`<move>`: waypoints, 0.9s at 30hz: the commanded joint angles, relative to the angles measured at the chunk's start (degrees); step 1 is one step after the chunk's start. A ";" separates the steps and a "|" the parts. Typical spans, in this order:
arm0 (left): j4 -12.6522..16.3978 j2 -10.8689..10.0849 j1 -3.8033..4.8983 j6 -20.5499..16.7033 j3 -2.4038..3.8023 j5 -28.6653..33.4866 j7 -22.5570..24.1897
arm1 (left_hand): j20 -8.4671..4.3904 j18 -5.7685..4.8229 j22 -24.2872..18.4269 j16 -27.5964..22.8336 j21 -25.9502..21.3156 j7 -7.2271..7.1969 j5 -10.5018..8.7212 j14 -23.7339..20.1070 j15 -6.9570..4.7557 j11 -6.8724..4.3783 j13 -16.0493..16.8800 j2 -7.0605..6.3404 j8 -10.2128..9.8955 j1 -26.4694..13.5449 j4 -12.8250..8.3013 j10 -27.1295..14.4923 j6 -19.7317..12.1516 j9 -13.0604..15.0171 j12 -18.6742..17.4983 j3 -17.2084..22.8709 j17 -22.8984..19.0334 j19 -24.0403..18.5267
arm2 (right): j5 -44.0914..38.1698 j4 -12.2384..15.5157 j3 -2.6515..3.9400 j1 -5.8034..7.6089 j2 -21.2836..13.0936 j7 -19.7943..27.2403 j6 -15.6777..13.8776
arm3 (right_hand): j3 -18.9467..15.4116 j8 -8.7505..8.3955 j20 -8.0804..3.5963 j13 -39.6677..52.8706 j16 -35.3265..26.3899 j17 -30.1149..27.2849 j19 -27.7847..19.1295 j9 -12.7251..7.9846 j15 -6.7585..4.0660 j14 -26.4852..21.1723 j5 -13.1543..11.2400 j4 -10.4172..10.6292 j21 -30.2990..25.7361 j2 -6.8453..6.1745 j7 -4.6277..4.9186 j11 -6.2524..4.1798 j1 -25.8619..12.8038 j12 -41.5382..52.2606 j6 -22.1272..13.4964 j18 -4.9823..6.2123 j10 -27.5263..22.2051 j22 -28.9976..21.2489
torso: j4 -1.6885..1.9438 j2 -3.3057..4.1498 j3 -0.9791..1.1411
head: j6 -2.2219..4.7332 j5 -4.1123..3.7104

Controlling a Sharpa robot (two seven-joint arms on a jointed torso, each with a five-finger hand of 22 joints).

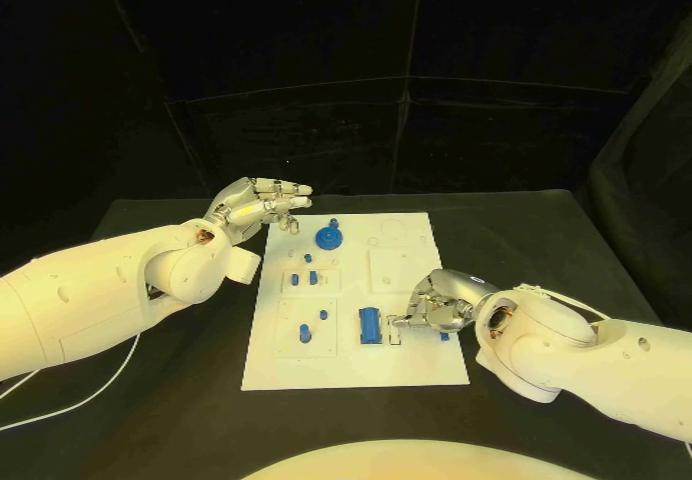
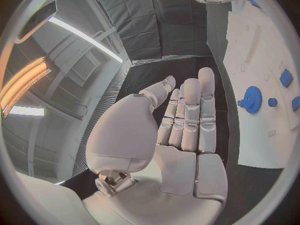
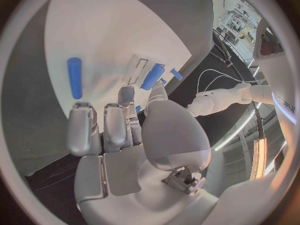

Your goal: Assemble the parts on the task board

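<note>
I see the black table (image 1: 548, 240) carrying the white task board (image 1: 411, 360) at its middle. My left hand (image 1: 260, 208) hovers off the board's far left corner, fingers straight and together, holding nothing. My right hand (image 1: 437, 303) hovers at the board's right edge toward the near end, fingers curled down by a small blue piece (image 1: 443, 335); whether they pinch anything I cannot tell. Just beside it lies a blue block (image 1: 372, 325) by an empty slot. A blue gear (image 1: 330, 238) sits near the far edge, small blue pegs (image 1: 306, 279) down the left half. I judge reaching for the small blue piece is in hand; next calls for fine fingertip alignment.
</note>
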 commanded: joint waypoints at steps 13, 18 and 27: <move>0.05 -0.03 0.06 0.81 -0.17 0.17 0.13 | -0.09 0.31 -0.08 -0.37 -0.14 0.28 -0.04 -0.26 -0.05 0.03 0.09 0.65 0.30 0.01 -0.09 -0.48 -0.21 -0.07 0.28 -0.27 -0.07 -0.42 | -0.58 1.54 0.05 0.46 -8.92 1.64 0.82 | 1.99 -2.19 0.45 -0.04 0.54 0.60 0.63 -0.89 0.60 2.14 3.44 -3.03 0.23 2.44 0.26 0.47 7.55 -0.09 0.60 -0.06 0.17 0.93 | -0.11 0.03 -0.02 | 0.18 -1.99; 0.07 -0.12 0.06 0.90 -0.19 0.17 0.12 | -0.09 0.31 -0.08 -0.37 -0.14 0.28 -0.04 -0.26 -0.05 0.03 0.09 0.65 0.30 0.01 -0.09 -0.48 -0.21 -0.07 0.28 -0.27 -0.07 -0.42 | -1.75 0.88 0.04 0.43 -9.08 1.35 2.27 | 1.15 -2.15 0.37 0.07 0.58 0.67 0.65 -0.80 0.49 2.15 3.44 -2.48 0.25 2.02 0.07 0.34 6.90 0.00 1.35 -0.06 0.41 0.98 | -0.30 0.07 0.13 | 0.10 -1.86; 0.11 -0.19 0.06 0.94 -0.20 0.17 0.09 | -0.06 0.32 -0.21 -0.36 -0.34 0.30 -0.03 -0.37 -0.03 0.06 0.10 0.74 0.38 0.06 -0.12 -0.74 -0.31 -0.09 0.49 -0.42 -0.25 -0.44 | -3.75 -0.76 0.02 0.38 -7.29 -0.80 6.37 | 0.00 -2.37 0.31 -0.30 0.22 0.28 0.40 -0.66 0.45 2.03 2.36 -1.64 0.02 1.30 0.00 0.31 6.15 -0.57 1.44 0.02 0.20 0.63 | -0.05 0.01 0.07 | -0.08 -2.23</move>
